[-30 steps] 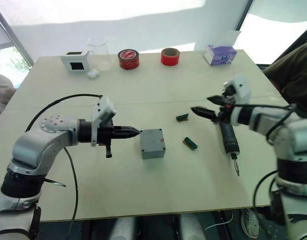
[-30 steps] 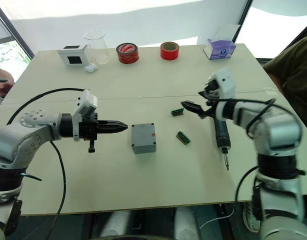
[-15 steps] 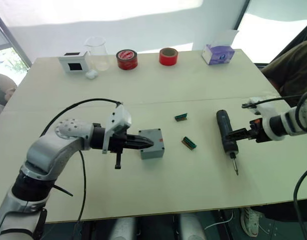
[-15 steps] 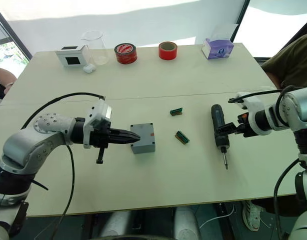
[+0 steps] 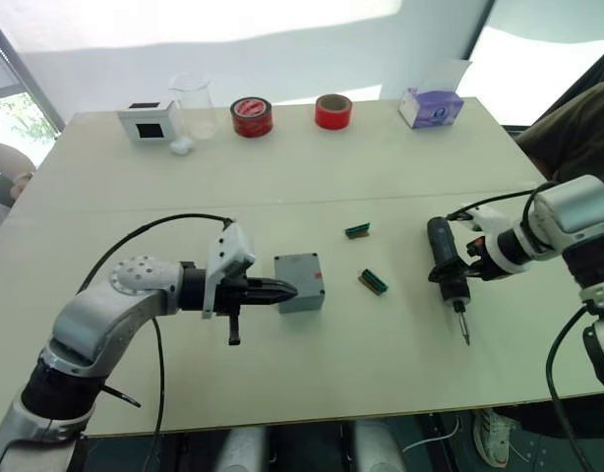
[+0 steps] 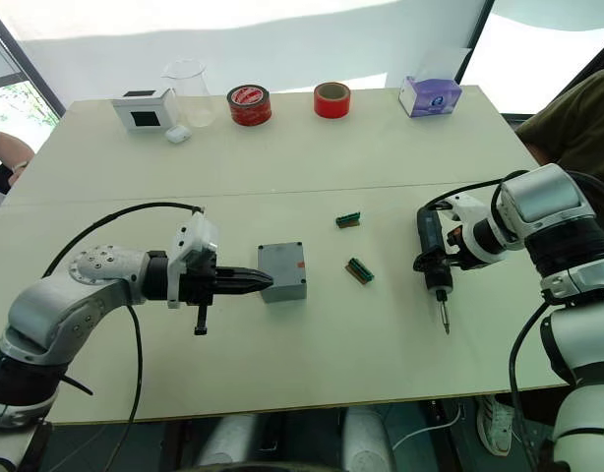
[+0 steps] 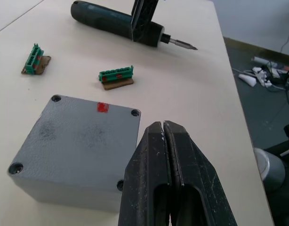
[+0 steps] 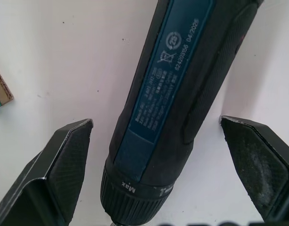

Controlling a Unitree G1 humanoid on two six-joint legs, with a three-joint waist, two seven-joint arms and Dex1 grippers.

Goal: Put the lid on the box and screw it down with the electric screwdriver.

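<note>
The grey box (image 5: 300, 281) lies mid-table, its upward face showing corner screw holes and a small red mark (image 7: 102, 107) near one edge. The lid is out of view as a separate piece. My left gripper (image 5: 287, 290) is shut, its tips (image 7: 162, 128) above the box's left edge, clear of it. The black electric screwdriver (image 5: 446, 264) lies to the right with its bit pointing toward the front edge. My right gripper (image 8: 156, 122) is open and straddles the screwdriver's body (image 8: 182, 94), one finger (image 8: 64, 160) on each side with a gap to the tool.
Two green terminal blocks (image 5: 358, 230) (image 5: 374, 281) lie between box and screwdriver. At the back stand a white box with a black face (image 5: 148, 121), a clear beaker (image 5: 194, 103), two red tape rolls (image 5: 251, 116) (image 5: 332, 110) and a tissue box (image 5: 432, 103). A person (image 5: 577, 128) sits at right.
My right gripper came down from above the table and closed in from the right until its open fingers straddle the screwdriver. My shut left gripper advanced to above the box's left edge. The box stayed put.
</note>
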